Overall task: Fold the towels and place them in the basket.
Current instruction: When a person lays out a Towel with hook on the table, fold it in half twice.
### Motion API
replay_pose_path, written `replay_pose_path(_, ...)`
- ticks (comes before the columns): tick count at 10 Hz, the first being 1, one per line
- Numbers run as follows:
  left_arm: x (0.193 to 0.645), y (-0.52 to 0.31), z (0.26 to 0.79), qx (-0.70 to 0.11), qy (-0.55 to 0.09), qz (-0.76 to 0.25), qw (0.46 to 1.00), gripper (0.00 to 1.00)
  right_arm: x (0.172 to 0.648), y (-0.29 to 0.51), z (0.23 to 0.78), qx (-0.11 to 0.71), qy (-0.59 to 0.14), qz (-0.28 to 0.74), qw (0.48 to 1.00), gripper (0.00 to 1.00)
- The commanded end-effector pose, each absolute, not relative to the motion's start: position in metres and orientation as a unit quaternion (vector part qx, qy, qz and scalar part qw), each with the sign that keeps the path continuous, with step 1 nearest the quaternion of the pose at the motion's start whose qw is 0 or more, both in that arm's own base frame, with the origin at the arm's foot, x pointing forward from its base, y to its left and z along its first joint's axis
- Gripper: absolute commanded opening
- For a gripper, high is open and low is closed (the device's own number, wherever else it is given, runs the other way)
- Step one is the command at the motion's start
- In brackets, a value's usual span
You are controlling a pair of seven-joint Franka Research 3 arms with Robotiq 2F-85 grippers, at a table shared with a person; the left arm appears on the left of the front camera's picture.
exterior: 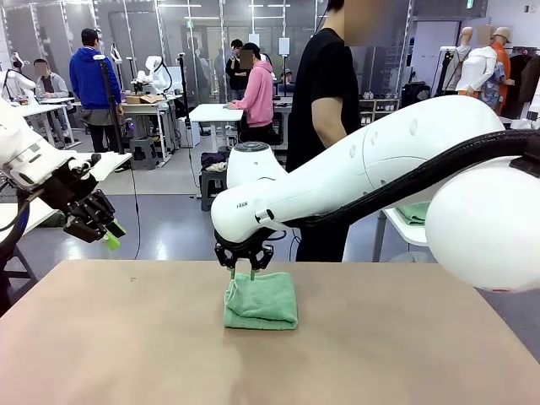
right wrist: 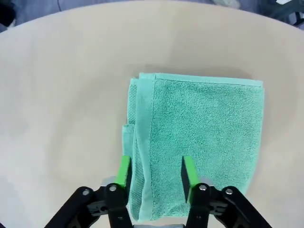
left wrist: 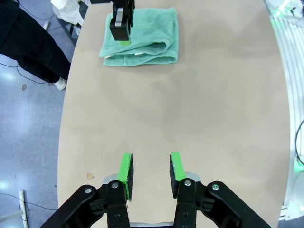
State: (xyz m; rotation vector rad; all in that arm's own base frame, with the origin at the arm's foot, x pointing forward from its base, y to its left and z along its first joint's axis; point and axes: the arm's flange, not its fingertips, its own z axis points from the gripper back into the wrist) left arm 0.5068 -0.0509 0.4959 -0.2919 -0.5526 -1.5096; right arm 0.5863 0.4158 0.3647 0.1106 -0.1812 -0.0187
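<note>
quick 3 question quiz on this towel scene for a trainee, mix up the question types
1. True or false: the mint green towel lies folded on the table.
2. Which gripper hangs right above the towel? A the left, B the right, C neither.
3. Fill in: the left gripper has its jaws ____, with nothing between them.
Key: 1 true; 2 B, the right gripper; 3 open.

We take this for a lab or workshop: white worktables on a bare grey floor, people busy at them, and what may be glass partitions behind.
</note>
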Motion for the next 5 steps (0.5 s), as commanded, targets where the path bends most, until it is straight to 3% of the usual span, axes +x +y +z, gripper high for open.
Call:
replay_pose_path(1, 0.507, -0.05, 0.498, -0.129, -0.248, -0.673, 0.684, 0.42, 0.555, 0.39, 0.387, 0.042, -0.081, 0.023, 0.996, 0.59)
replay_pose_path(5, 0.507, -0.05, 0.498, -0.129, -0.248, -0.673, 0.684, 0.42, 0.514, 0.305, 0.422, 0.079, -0.049, 0.064, 0.994, 0.59)
